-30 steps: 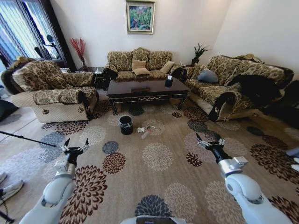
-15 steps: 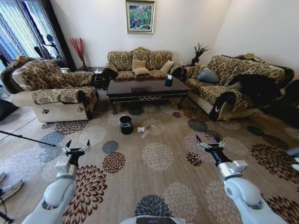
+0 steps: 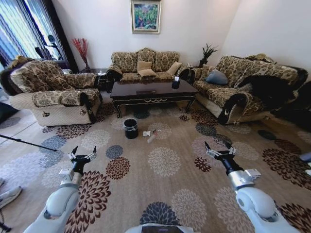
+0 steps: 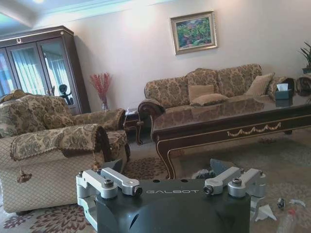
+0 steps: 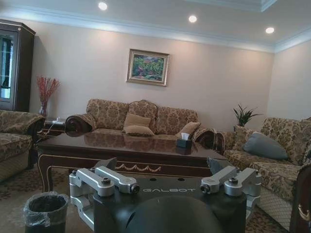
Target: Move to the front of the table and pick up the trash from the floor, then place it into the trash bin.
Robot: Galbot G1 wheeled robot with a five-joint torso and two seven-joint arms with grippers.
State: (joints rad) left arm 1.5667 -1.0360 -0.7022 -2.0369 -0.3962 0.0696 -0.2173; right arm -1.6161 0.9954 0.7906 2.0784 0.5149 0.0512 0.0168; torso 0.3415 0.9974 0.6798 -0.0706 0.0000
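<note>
Nearest the robot, both arms reach forward low over the floor (image 3: 165, 194), a beige carpet with big flower medallions: the left tool (image 3: 82, 156) on the left with its prongs spread apart, holding nothing, and the right tool (image 3: 219, 151) on the right, also spread wide and empty. Plenty of bare carpet between and ahead of them, nothing in the lane up the middle. Further out, the trash (image 3: 151, 134) lies on the carpet: a crumpled white paper bit, what looks like a slim clear bottle, and some tiny scraps too small to make out properly. Just beside it on the left stands the trash bin (image 3: 130, 128), small, round, black, with a clear liner folded over the rim; in the right wrist view the bin (image 5: 45, 212) is partly cut off by the frame edge. Both sit in front of the table (image 3: 153, 93), a long dark glossy coffee table with a tissue box (image 3: 175, 84) on the tabletop near its right end. Armchair (image 3: 51, 94) closes in the left side, a sofa (image 3: 243, 87) the right, and another sofa (image 3: 146, 65) sits behind the table against the wall. In the left wrist view the trash (image 4: 279, 211) is to the right of the tool body.
</note>
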